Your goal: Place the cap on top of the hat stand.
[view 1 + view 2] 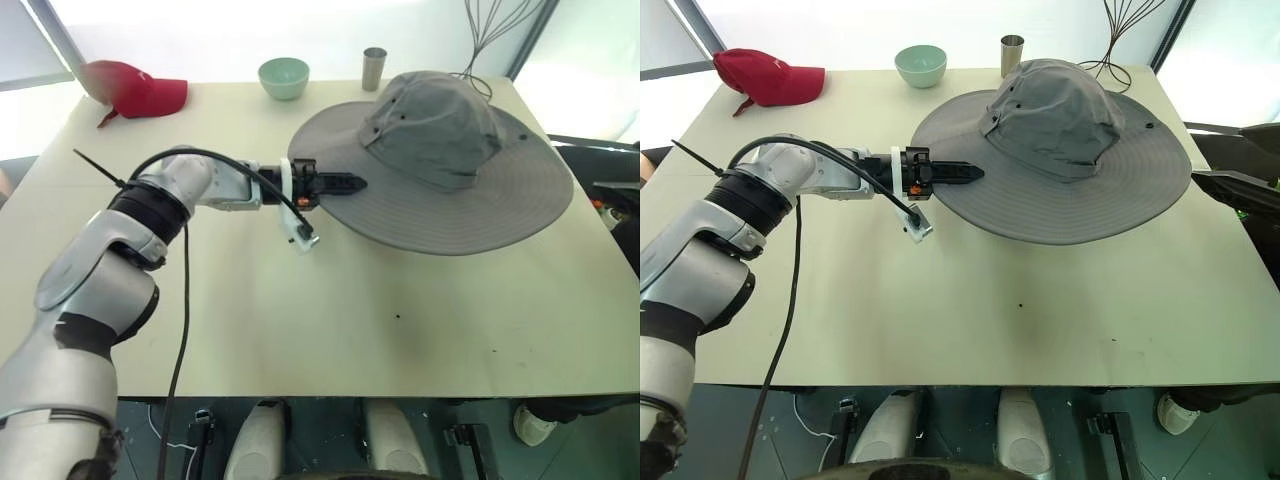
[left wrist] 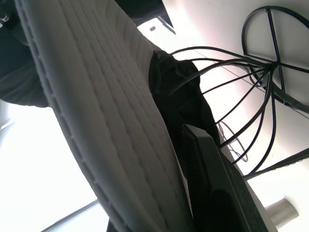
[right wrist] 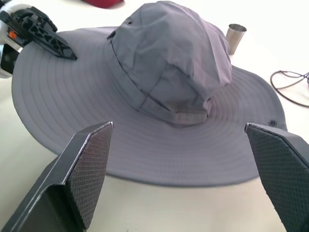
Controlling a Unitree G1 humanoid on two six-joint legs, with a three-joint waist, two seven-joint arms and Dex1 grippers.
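Now cap (image 1: 440, 150) sits crown-up, brim level, on hat stand (image 2: 251, 92).

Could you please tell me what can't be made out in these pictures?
- Hat stand: covered by the cap in the eye views; its wires show under the brim from the left wrist.
- Left claw: grip on the brim unclear.
- Taller wire stand: cut off by the top edge.

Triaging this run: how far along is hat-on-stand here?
Looks done: the grey sun hat sits over the short wire stand, whose hoops show under the lifted brim in the left wrist view. In hand: the left pincer pinches the brim edge. The right pincer is open, facing the hat. Left: release the brim and back off.
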